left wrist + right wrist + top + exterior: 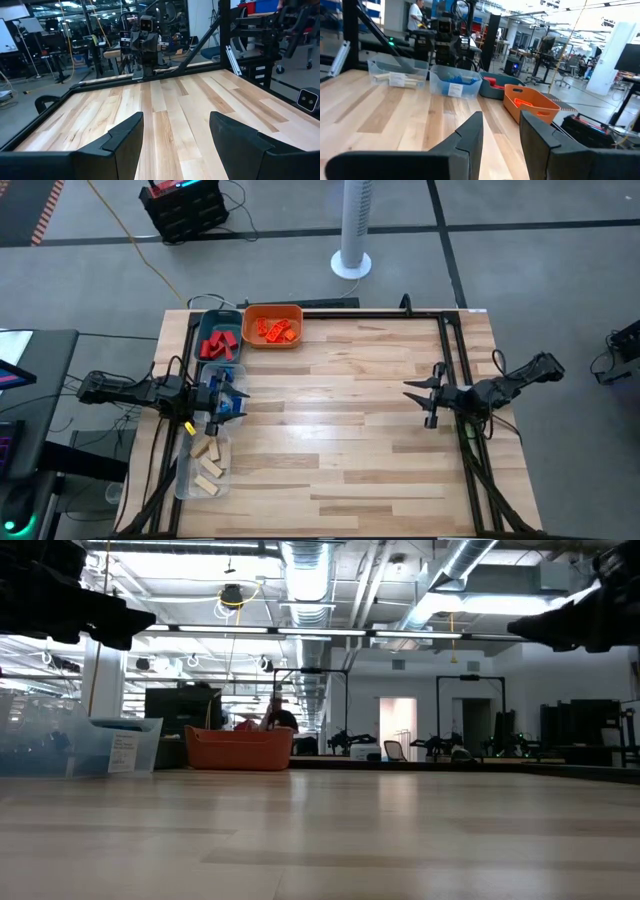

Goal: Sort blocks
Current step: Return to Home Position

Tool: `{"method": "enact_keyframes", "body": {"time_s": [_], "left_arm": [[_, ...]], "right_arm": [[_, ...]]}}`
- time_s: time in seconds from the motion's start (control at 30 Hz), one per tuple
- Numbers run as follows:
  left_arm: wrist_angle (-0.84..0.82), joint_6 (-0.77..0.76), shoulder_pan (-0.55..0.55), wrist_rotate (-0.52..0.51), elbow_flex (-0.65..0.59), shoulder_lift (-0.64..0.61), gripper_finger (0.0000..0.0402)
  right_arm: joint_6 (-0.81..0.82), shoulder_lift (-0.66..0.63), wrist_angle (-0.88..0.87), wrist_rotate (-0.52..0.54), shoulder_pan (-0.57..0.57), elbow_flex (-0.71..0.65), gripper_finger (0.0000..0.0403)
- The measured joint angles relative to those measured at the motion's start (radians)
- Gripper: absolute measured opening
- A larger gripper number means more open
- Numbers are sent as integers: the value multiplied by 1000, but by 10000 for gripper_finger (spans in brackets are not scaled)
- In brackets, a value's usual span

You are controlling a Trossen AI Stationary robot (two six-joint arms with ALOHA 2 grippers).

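My left gripper (pixel 176 115) and right gripper (pixel 501 114) are both spread and empty, and the blocks (pixel 220 346) lie in bins (pixel 246 320) at the high view's left, beside my left gripper.

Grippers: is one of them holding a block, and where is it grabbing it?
Nothing is held. The left gripper and the right gripper are both open and empty.

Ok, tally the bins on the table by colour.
Teal bin: 1
Orange bin: 1
Clear bins: 2
Total: 4 bins
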Motion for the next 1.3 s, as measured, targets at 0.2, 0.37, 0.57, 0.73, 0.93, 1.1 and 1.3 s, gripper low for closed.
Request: {"method": "enact_keyframes", "body": {"time_s": [0.2, 0.37, 0.57, 0.73, 0.93, 1.1, 1.3], "left_arm": [[0, 0, 0, 0, 0, 0, 221], [0, 0, 0, 0, 0, 0, 221], [0, 0, 0, 0, -1, -1, 221], [-1, 0, 0, 0, -2, 0, 221], [-1, 0, 0, 0, -2, 0, 221], [-1, 0, 0, 0, -2, 0, 221], [-1, 0, 0, 0, -2, 0, 221]], "right_arm": [[0, 43, -2, 0, -42, 0, 127], [0, 80, -4, 0, -96, 0, 127], [0, 105, -3, 0, -157, 0, 127], [0, 105, -2, 0, -177, 0, 127], [0, 105, -2, 0, -182, 0, 127], [0, 105, -2, 0, -182, 0, 127], [0, 105, -1, 0, -182, 0, 127]]}}
